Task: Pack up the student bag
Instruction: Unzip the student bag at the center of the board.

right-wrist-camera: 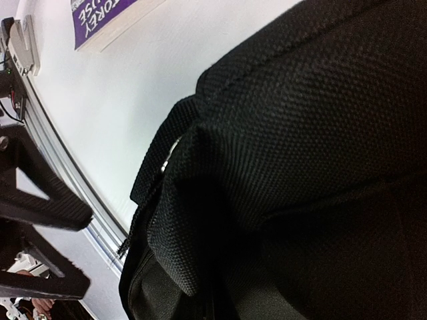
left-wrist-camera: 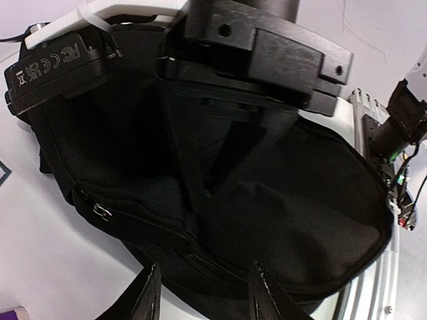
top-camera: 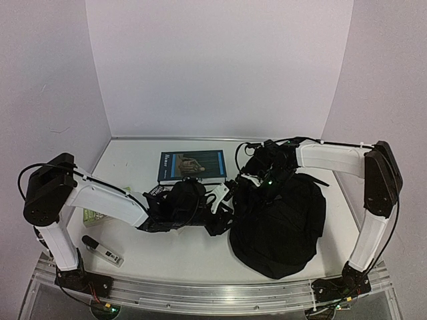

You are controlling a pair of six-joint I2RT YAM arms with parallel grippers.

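Backpack (top-camera: 283, 230) slumped black and shapeless on the right half of the desk (top-camera: 180, 260), book (top-camera: 192, 167) lying farther back and to its left. Left end effector (left-wrist-camera: 203, 297) hovering at the bag's left flank, fingers (left-wrist-camera: 143, 300) spread wide, holding nothing. Right end effector (top-camera: 257, 181) down on the upper edge, buried in dark fabric; impossible to tell whether clamped or loose. Soft stuff, probably light, likely to sag and fold when lifted. Best taken by the webbing strap (right-wrist-camera: 163, 150) or the firmer zipper seam (left-wrist-camera: 147, 225), not the loose panel.
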